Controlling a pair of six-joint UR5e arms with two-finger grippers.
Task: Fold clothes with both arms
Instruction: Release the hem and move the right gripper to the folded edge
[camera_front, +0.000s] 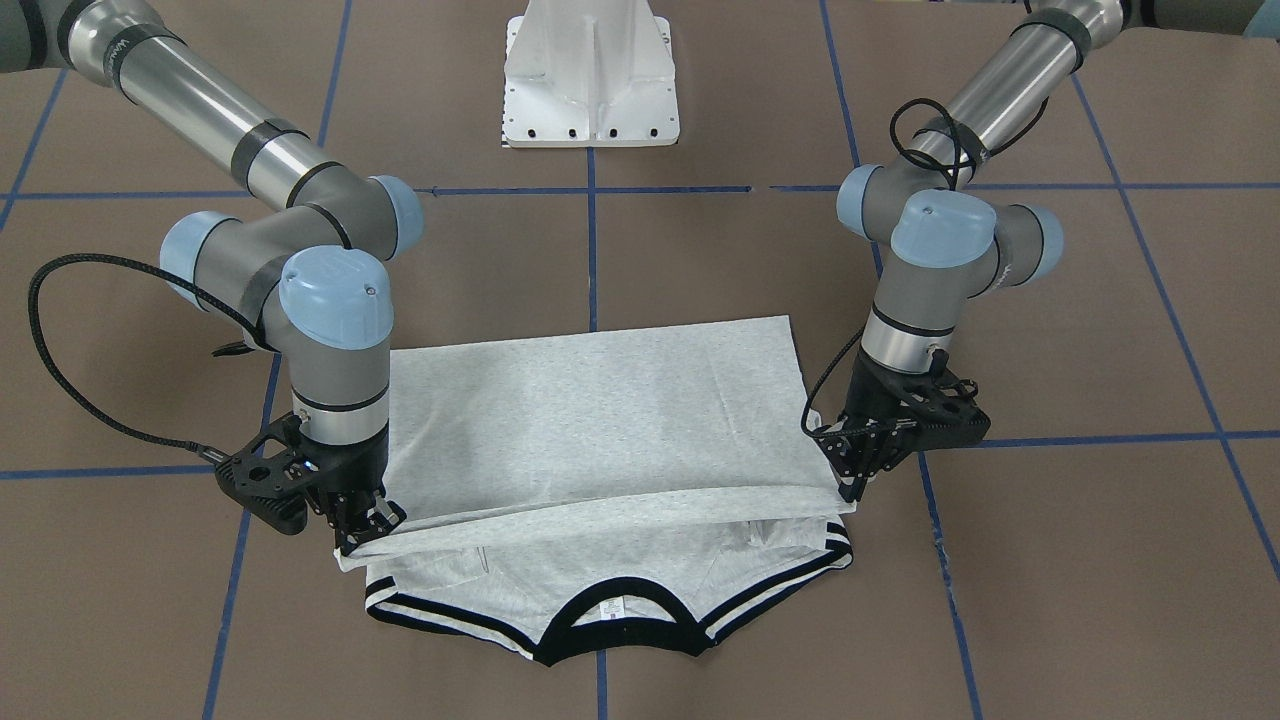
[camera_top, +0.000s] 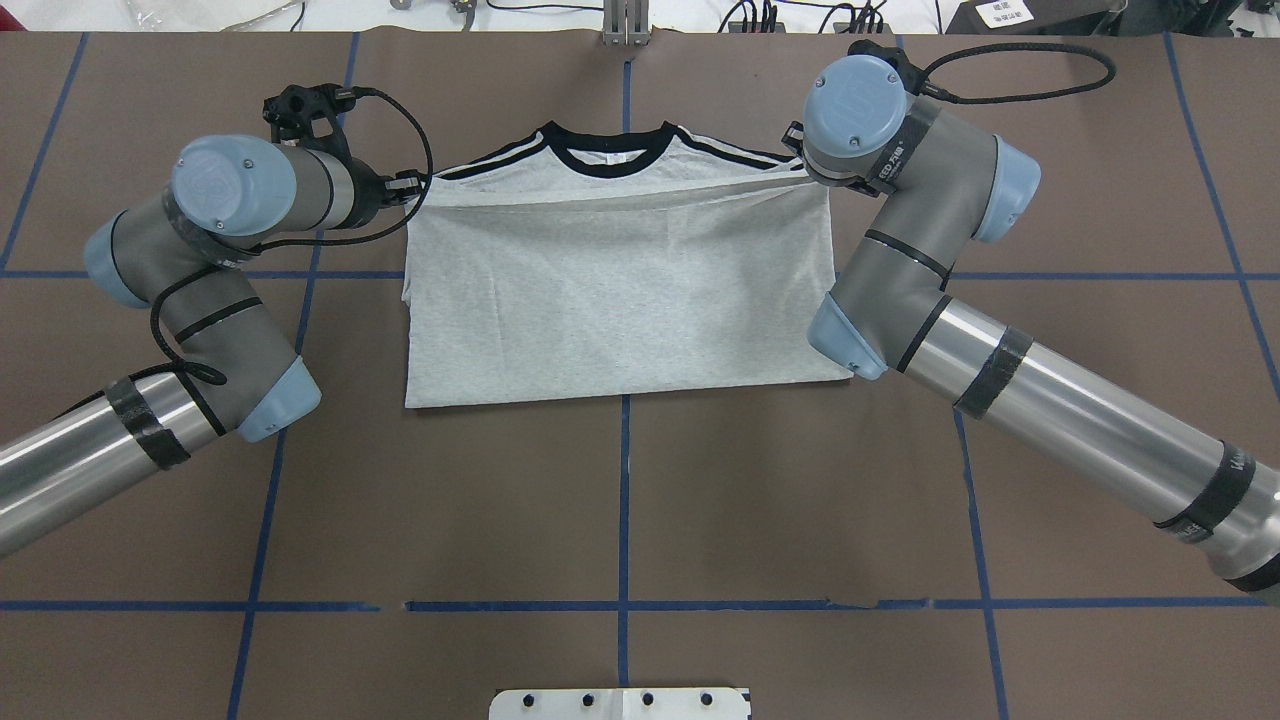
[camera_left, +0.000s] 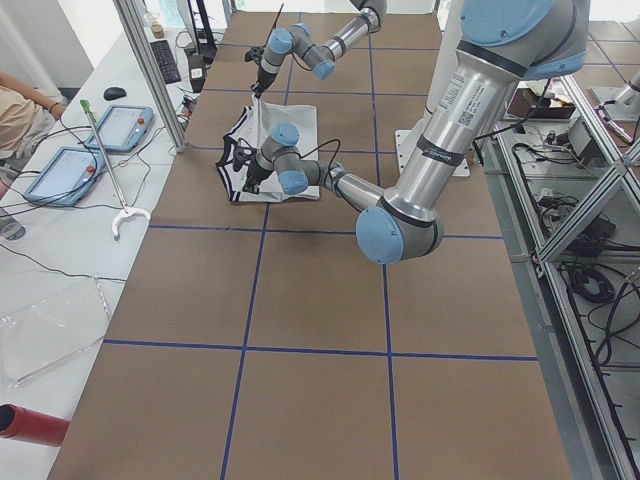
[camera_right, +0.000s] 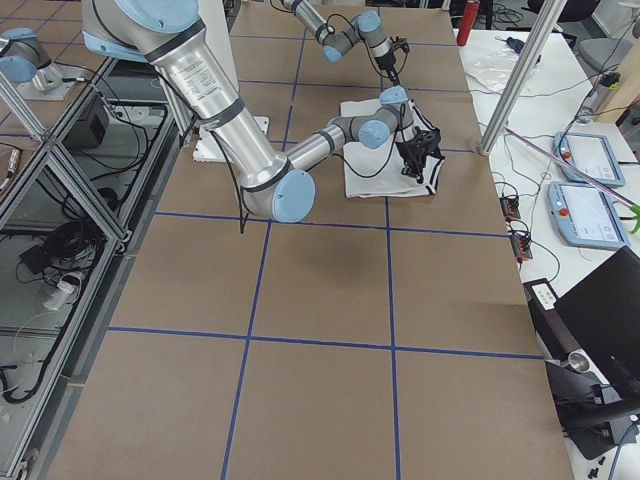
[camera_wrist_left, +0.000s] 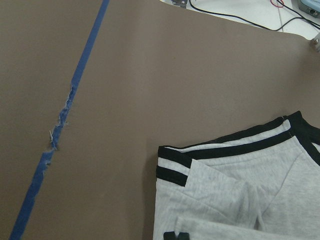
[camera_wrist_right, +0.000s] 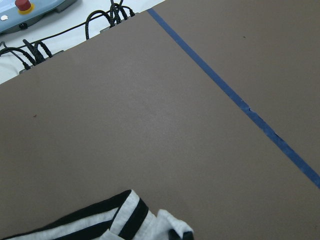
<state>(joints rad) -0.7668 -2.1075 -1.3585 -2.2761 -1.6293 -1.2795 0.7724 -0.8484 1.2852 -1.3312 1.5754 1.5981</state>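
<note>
The light grey T-shirt (camera_front: 600, 410) lies on the brown table, its lower half folded up over the front so the print is hidden. The black collar (camera_front: 605, 625) and the striped cuffs (camera_wrist_left: 180, 162) stick out past the folded edge. My left gripper (camera_front: 850, 490) is shut on one corner of the folded hem, just above the table. My right gripper (camera_front: 362, 532) is shut on the other corner. In the overhead view the shirt (camera_top: 620, 290) spans between both wrists. The right wrist view shows a cuff (camera_wrist_right: 120, 220).
The white pedestal base (camera_front: 592, 80) stands behind the shirt. Blue tape lines (camera_top: 624, 500) cross the table. Beyond the far table edge lie cables and teach pendants (camera_left: 120, 125), with a metal post (camera_right: 515, 70) at the edge.
</note>
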